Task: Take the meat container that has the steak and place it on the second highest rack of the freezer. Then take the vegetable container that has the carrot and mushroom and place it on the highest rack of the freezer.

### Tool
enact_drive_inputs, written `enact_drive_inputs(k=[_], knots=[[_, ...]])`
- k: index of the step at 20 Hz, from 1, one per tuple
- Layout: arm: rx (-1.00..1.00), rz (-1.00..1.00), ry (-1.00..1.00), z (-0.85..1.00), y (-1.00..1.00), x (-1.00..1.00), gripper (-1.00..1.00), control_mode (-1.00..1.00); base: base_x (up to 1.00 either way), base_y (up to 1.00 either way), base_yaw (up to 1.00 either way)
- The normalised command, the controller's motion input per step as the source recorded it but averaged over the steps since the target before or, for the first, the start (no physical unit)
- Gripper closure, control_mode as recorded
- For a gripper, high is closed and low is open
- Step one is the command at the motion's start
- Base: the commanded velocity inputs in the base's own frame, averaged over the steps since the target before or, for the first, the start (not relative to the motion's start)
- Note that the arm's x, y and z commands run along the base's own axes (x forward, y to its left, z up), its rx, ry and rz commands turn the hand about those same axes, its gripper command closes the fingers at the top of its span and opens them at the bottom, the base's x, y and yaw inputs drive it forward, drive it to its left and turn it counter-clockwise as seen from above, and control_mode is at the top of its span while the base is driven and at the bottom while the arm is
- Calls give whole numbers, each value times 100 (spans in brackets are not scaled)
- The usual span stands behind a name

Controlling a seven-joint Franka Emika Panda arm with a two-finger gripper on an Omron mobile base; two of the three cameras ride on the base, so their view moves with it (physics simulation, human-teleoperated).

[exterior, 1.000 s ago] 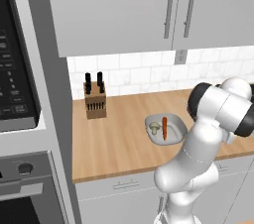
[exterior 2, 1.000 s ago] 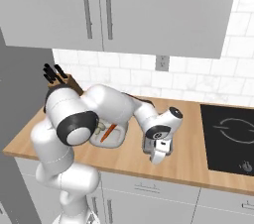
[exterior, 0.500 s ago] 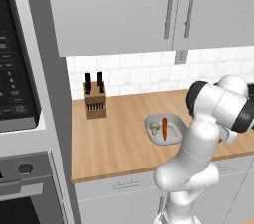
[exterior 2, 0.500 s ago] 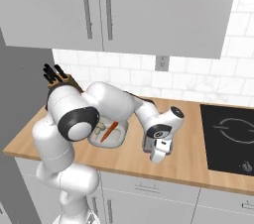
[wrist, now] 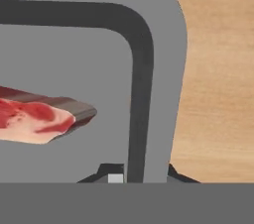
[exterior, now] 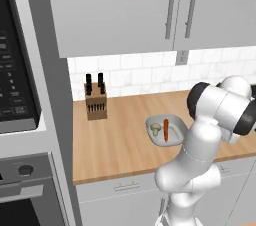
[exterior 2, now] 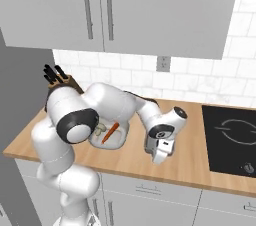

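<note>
Left base view: the white arm is rising from the lower right and bending over the wooden counter (exterior: 115, 140). A pale rounded tray (exterior: 167, 130) is sitting about midway between the counter's front and back edges, just left of the arm, with the carrot (exterior: 166, 129) lying lengthwise in it and the mushroom (exterior: 156, 129) just beside the carrot on its left. A knife block (exterior: 96, 103) is standing near the back edge against the tiled wall, well apart from the tray. Grey wall cabinets (exterior: 150, 10) are hanging above. An oven (exterior: 22, 190) is showing at the left edge under a dark microwave panel.

Right base view: the arm is reaching from the lower left across the counter, and the gripper (exterior 2: 158, 158) is pointing down near the counter's front edge, between the pale tray and the black cooktop (exterior 2: 231, 140) at the right end. The pale tray, holding the carrot and mushroom, is lying partly behind the arm's elbow. The knife block is peeking out behind the arm at the back left corner. The fingertips and whatever is under them are being hidden by the hand here.

Hand view: the meat container (wrist: 159, 39) is lying on the wooden counter right under the hand, its rounded corner and dark inner wall showing. The steak (wrist: 39, 115) is lying inside, toward the left. The 2 dark fingertips (wrist: 115, 173) are sitting on either side of the container's rim, 1 inside, 1 outside, pinched tight onto the wall, so the gripper is gripping the meat container by its edge.
</note>
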Motion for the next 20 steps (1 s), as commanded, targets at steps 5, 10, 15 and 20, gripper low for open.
enact_drive_inputs(k=[5,10,15,20], knots=[[7,-1,-16,82,22,-70,100,-100,0,0,0],[2,0,-1,99,45,-55,100,-100,0,0,0],[0,0,5,74,66,-47,100,-100,0,0,0],[-4,0,0,21,73,-70,100,-100,0,0,0]])
